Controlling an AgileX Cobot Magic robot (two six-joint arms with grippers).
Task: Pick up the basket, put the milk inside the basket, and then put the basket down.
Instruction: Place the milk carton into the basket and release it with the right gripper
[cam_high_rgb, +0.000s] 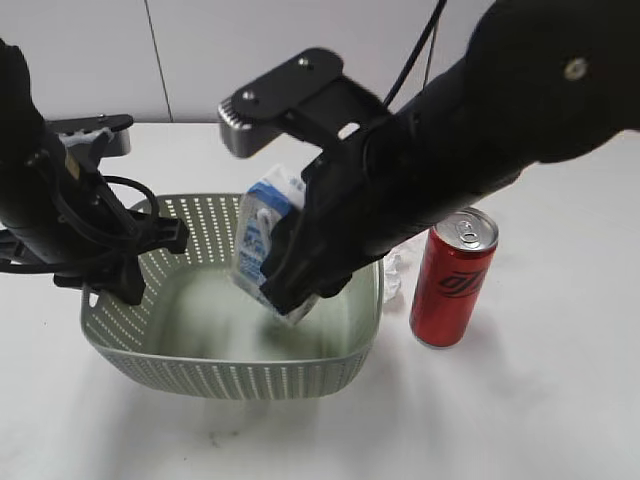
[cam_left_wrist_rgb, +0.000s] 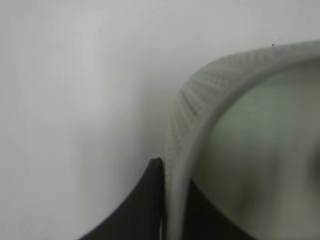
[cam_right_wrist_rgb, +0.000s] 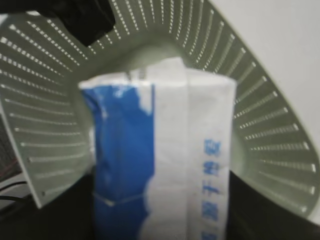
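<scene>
The pale sage-green perforated plastic basket (cam_high_rgb: 230, 375) is pinched at its left rim by the left gripper (cam_high_rgb: 125, 285), jaws astride the wall. The small white-and-blue milk carton (cam_high_rgb: 265, 245) is clamped, tilted, in the right gripper (cam_high_rgb: 290, 290) inside the basket (a red soda can (cam_high_rgb: 452, 278) stands beside it).

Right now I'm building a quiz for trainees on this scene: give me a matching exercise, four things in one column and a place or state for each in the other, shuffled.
Things:
1. milk carton
2. basket
3. red soda can
4. left tool

Places or states:
A. stands upright on the table, right of the basket
B. clamped on the basket's left rim
C. held tilted in the right tool, over the basket's inside
D. pale green, with slotted walls

Pairs: 1-C, 2-D, 3-A, 4-B
</scene>
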